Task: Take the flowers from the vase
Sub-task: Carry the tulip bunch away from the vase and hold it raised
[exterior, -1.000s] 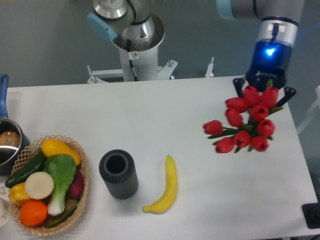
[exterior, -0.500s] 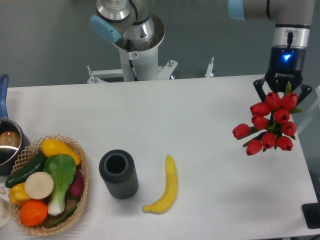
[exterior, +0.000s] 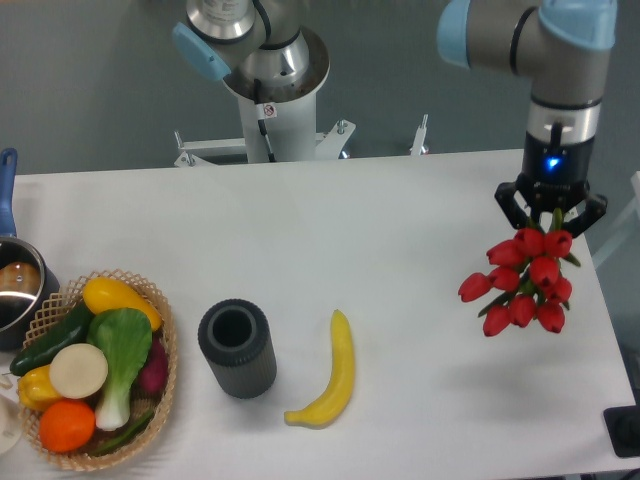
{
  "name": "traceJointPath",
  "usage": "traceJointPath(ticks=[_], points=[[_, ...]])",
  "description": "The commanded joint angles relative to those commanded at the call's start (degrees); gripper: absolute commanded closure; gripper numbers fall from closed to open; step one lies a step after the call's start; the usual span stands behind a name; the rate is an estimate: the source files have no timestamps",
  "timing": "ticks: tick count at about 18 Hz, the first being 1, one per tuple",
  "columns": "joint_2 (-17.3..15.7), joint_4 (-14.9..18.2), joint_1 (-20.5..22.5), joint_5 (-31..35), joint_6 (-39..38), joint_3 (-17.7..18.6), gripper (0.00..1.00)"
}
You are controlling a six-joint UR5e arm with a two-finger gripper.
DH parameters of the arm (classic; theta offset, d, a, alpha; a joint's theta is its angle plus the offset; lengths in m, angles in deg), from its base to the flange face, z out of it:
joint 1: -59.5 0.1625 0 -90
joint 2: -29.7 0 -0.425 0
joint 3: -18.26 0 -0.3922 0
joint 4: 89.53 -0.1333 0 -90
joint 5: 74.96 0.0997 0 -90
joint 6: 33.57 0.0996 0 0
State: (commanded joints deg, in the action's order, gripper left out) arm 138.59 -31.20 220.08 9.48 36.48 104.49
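Note:
The flowers [exterior: 524,282], a bunch of red tulip buds with green stems, hang over the right side of the table. My gripper [exterior: 551,213] is directly above them and shut on their stems. The vase [exterior: 237,349], a dark ribbed cylinder with a thick round rim, stands upright and empty at the front left of the table, far from the gripper.
A yellow banana [exterior: 331,375] lies right of the vase. A wicker basket [exterior: 165,345] of vegetables sits at the front left. A steel pot [exterior: 17,290] with a blue handle is at the left edge. The robot base [exterior: 272,95] stands behind the table.
The gripper has carried the flowers to the right, then lower and slightly back left. The bunch now looks narrower. The vase and banana have not moved.

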Motion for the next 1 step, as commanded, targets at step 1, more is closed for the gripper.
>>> traceJointPath(ticks=[1], points=[[0.7,1.3,-1.2,2.3,0.0,-0.5,1.00]])
